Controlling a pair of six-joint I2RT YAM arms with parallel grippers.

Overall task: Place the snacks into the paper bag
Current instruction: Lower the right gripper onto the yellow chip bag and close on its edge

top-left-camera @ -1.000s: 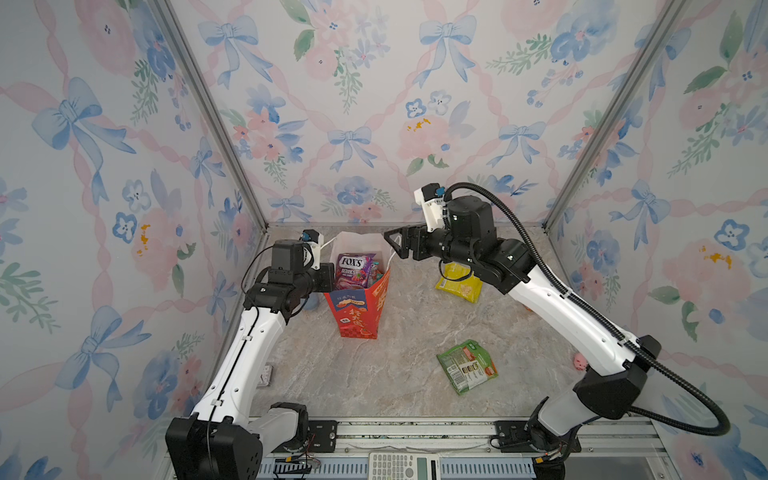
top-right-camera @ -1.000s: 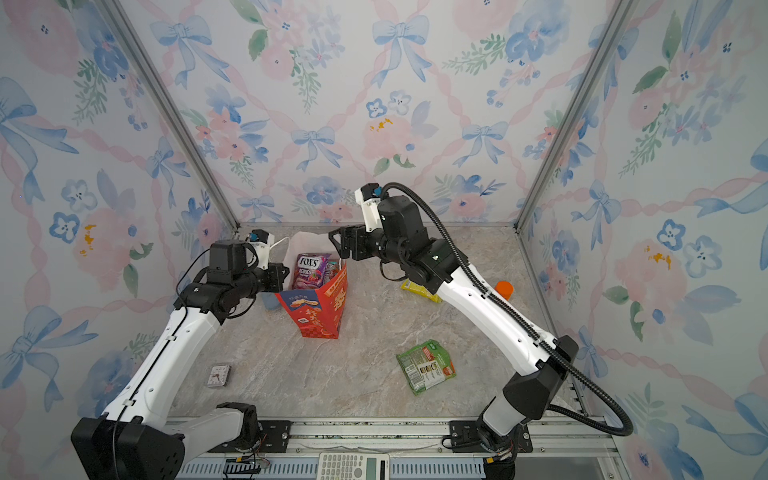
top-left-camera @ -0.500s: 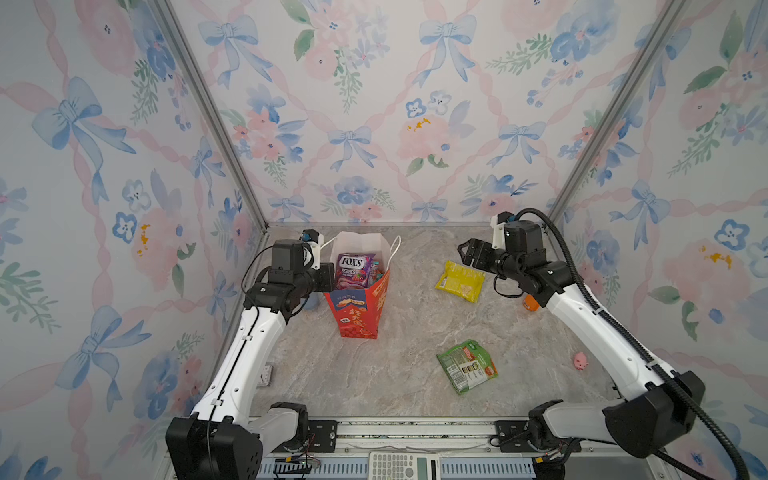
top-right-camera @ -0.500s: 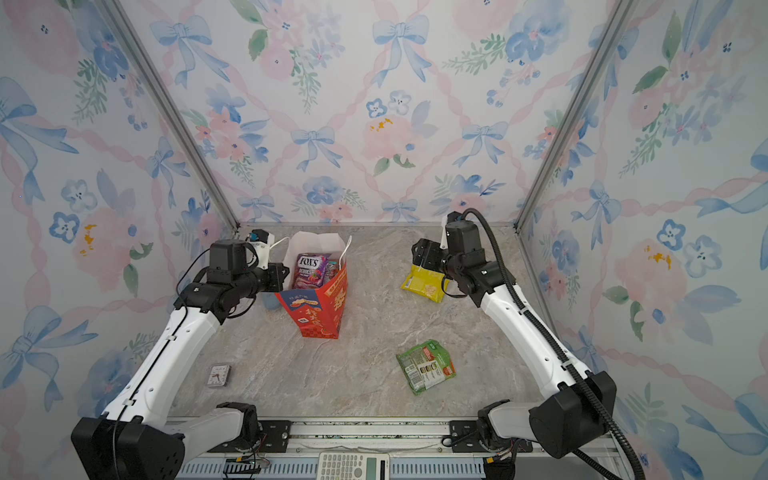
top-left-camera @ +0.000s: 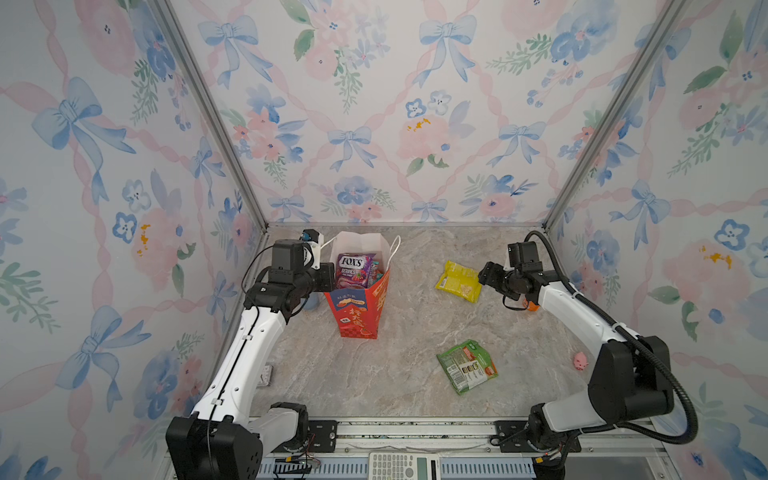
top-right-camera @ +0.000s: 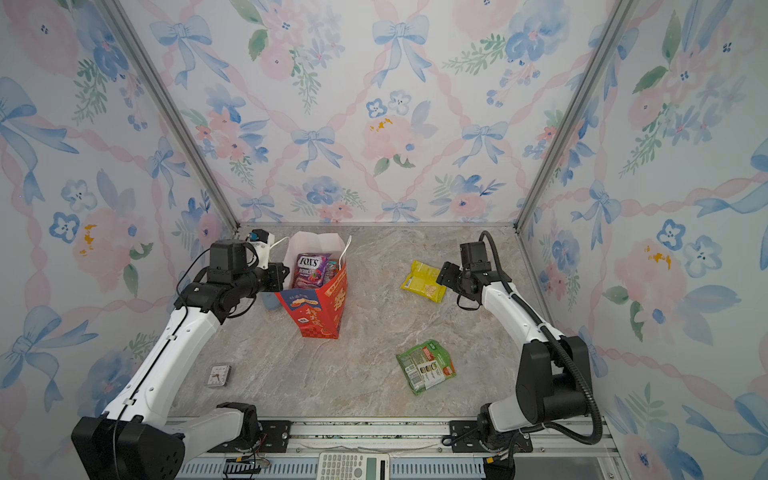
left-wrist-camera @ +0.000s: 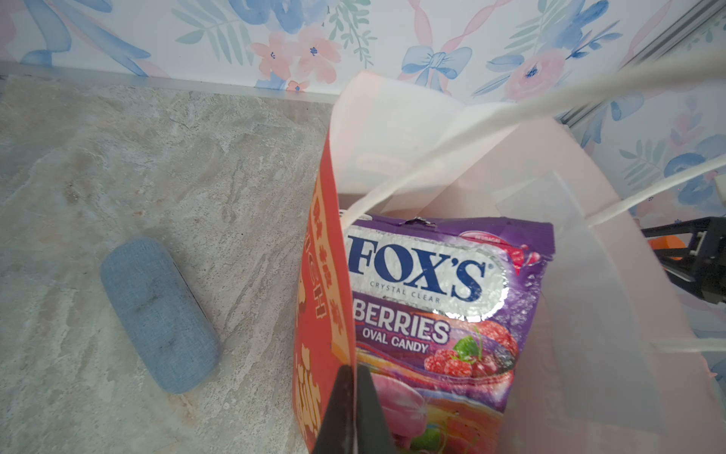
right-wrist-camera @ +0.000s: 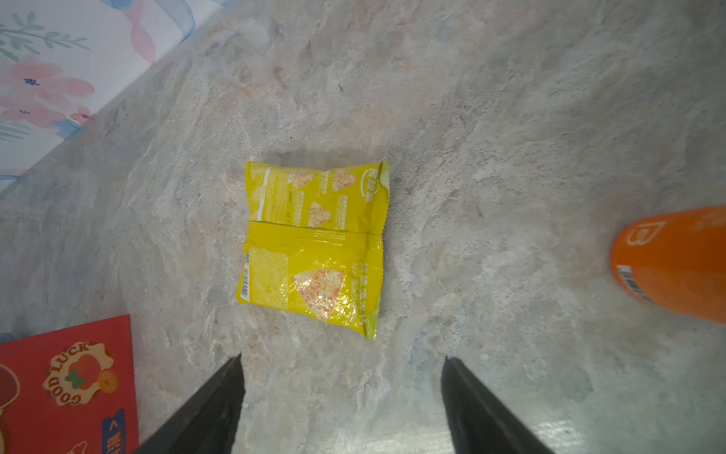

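Red paper bag point(top-left-camera: 358, 313), white inside, upright on the marble desk point(top-left-camera: 395, 386), left of middle in both top views, mouth open, rope handles loose. Inside, on end: purple packet point(top-left-camera: 352, 271) marked FOX'S, top edge below the rim. More packets just beside it, too hidden to tell apart.

Left pincer point(top-left-camera: 329, 277) closed on the bag's left rim. In the left wrist view, both fingers point(left-wrist-camera: 373, 416) pressed together, the bag's red wall pinched between them, purple packet point(left-wrist-camera: 440, 314) just past the wall.

Yellow packet point(top-left-camera: 459, 286) flat on the desk toward the back, right of the bag and well apart from it.

Right pincer point(top-left-camera: 487, 275) open wide, low over the desk, just right of the yellow packet and pointed at it. In the right wrist view, nothing between the fingers point(right-wrist-camera: 220, 397), yellow packet point(right-wrist-camera: 314, 243) ahead of both tips and clear of them.

Green packet point(top-left-camera: 467, 365) flat near the front, right of middle, apart from both arms.

Orange bottle point(right-wrist-camera: 675, 263) on the desk close by the right wrist, mostly hidden in the top views. Pink pig point(top-left-camera: 580, 360) beside the right arm, near the wall. Blue case point(left-wrist-camera: 157, 314) on the desk just left of the bag, under the left arm.
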